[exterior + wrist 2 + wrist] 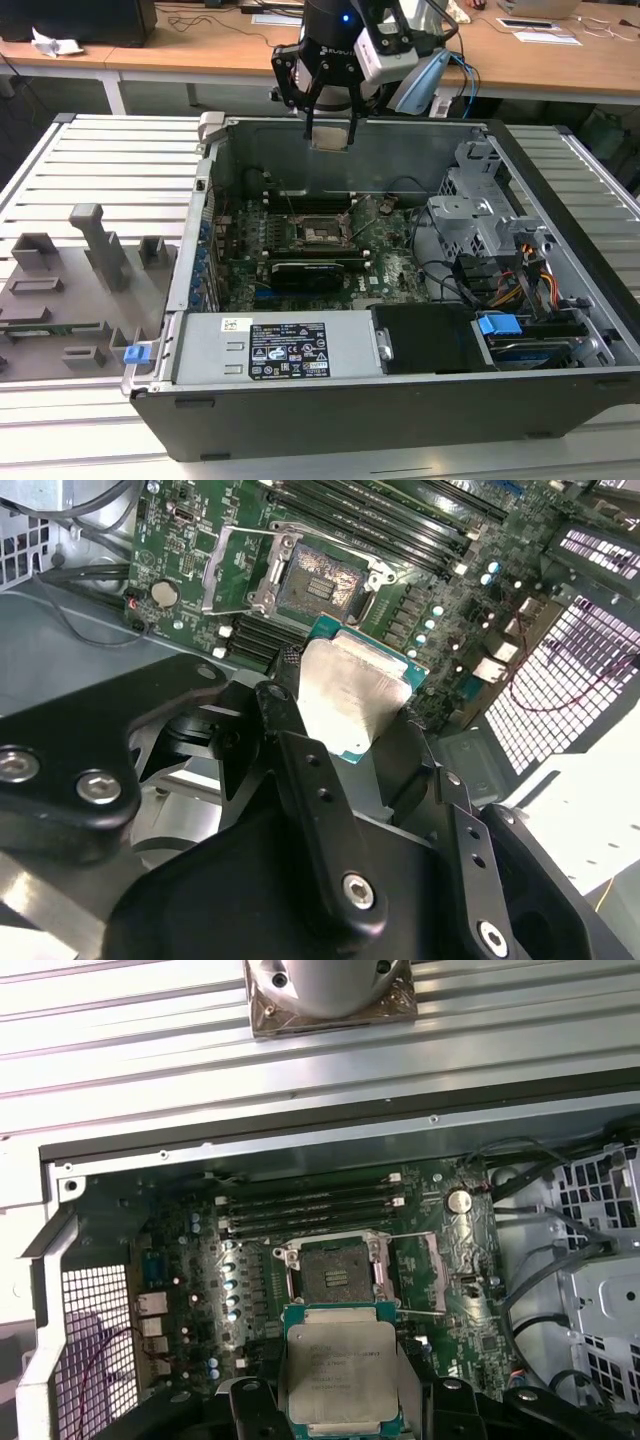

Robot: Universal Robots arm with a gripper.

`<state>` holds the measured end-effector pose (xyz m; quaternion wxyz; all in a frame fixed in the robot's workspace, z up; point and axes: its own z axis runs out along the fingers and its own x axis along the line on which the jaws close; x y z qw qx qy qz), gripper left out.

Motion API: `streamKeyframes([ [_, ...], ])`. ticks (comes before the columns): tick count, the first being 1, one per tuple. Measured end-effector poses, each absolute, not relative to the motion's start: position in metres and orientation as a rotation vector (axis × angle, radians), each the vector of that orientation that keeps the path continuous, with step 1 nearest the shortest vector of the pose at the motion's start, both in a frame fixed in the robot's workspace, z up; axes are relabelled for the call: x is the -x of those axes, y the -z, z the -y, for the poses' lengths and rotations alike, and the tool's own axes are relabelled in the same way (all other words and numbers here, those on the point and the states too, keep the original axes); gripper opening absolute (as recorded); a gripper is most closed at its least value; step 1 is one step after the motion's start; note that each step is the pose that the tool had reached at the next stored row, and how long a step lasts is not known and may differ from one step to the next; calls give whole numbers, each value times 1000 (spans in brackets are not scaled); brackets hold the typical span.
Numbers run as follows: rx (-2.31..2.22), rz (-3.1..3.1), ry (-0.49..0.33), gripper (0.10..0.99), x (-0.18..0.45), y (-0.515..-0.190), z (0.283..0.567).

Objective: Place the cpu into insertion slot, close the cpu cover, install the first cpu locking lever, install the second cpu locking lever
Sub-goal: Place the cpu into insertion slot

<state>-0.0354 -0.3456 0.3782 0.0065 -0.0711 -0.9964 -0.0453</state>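
the tool point(330, 135) pinches the cpu point(340, 1375) by its edges, held above the bare socket point(335, 1273). likely risk: a skewed or offset descent could damage the socket or snag the opened cpu cover point(232, 572).

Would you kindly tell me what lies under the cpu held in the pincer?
Below the cpu, gripped by the pincer, is the motherboard. The open, empty socket shows just past the cpu's edge in both wrist views. The board directly behind the cpu is covered.
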Motion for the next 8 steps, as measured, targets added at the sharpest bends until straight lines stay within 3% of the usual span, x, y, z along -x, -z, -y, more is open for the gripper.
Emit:
streamKeyframes([
  [8,246,3116,142,529,35,-378,346],
])
